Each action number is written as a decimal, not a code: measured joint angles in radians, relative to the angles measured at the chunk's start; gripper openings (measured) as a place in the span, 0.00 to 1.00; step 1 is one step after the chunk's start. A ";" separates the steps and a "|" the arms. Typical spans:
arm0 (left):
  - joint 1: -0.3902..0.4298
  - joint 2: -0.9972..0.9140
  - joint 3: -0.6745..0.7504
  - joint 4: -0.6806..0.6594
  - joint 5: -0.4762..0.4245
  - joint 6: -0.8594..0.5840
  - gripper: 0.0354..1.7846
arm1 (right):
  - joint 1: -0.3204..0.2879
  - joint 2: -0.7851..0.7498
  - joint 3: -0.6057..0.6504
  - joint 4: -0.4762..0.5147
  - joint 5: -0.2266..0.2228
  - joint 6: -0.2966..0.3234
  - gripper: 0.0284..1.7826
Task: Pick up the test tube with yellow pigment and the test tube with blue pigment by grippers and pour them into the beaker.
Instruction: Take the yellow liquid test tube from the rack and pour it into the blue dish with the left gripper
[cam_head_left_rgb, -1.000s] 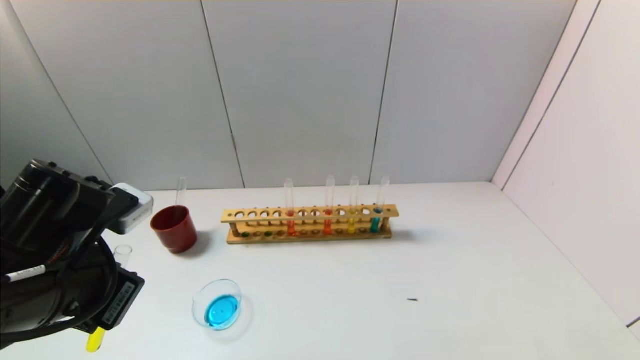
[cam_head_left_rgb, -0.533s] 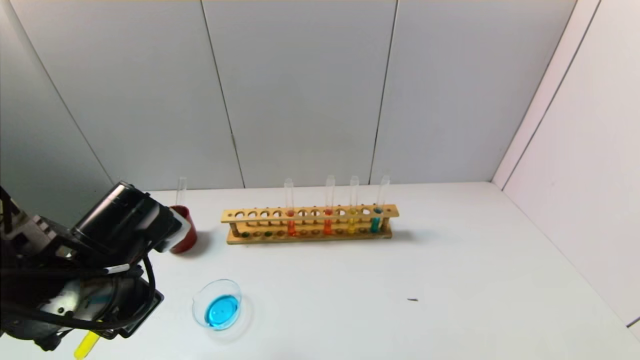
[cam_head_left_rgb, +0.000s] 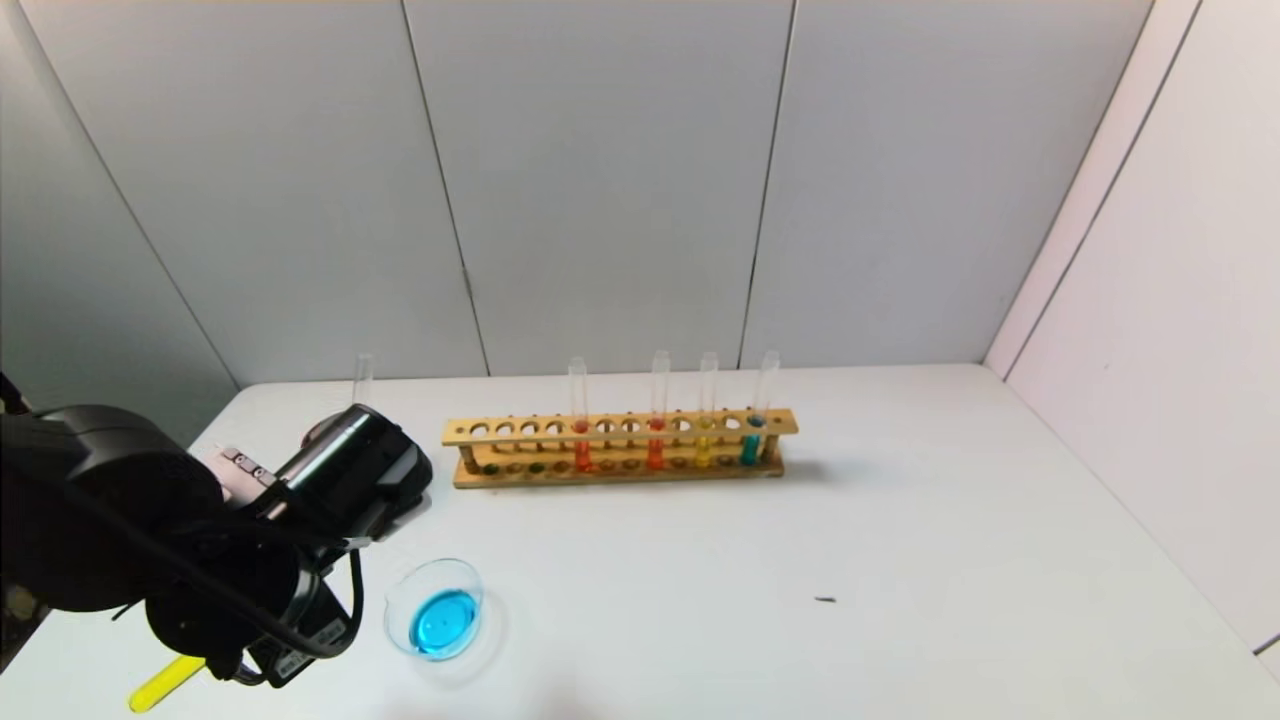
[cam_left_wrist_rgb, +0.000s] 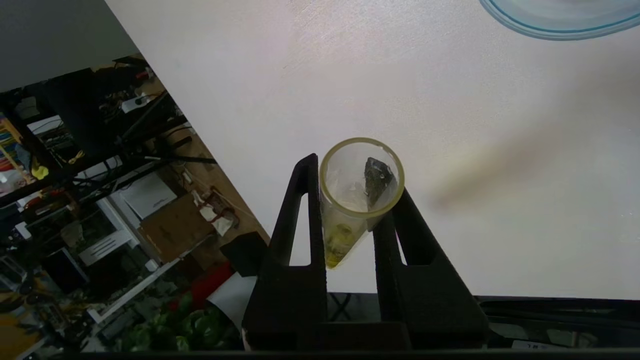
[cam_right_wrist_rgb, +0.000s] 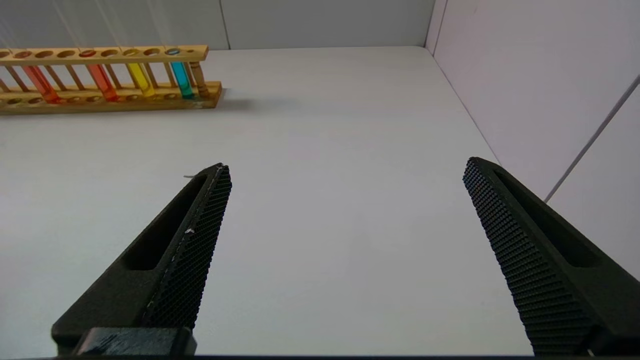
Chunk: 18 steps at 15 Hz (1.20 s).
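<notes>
white table (cam_head_left_rgb: 900, 520), left pincer (cam_left_wrist_rgb: 350, 200) gripping yellow tube (cam_left_wrist_rgb: 357, 200)

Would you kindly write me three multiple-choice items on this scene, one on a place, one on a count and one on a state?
1. Where is the beaker?
A. in the rack
B. on the table, nearer the robot than the rack
C. inside the red cup

2. How many tubes stand in the wooden rack?
A. two
B. four
C. six

3. What state is the left claw in?
A. open and empty
B. shut on the test tube with yellow pigment
C. out of view

Answers: 1 B, it sits on the white table ahead of the rack; 2 B, four upright tubes show; 3 B, both fingers press the tube.
</notes>
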 joint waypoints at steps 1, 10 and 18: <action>-0.001 0.024 -0.002 0.000 0.003 0.002 0.16 | 0.000 0.000 0.000 0.000 0.000 0.000 0.95; -0.024 0.169 -0.117 0.209 0.032 0.027 0.16 | 0.000 0.000 0.000 0.000 0.000 0.000 0.95; -0.046 0.278 -0.192 0.306 0.045 0.031 0.16 | 0.000 0.000 0.000 0.000 0.000 0.000 0.95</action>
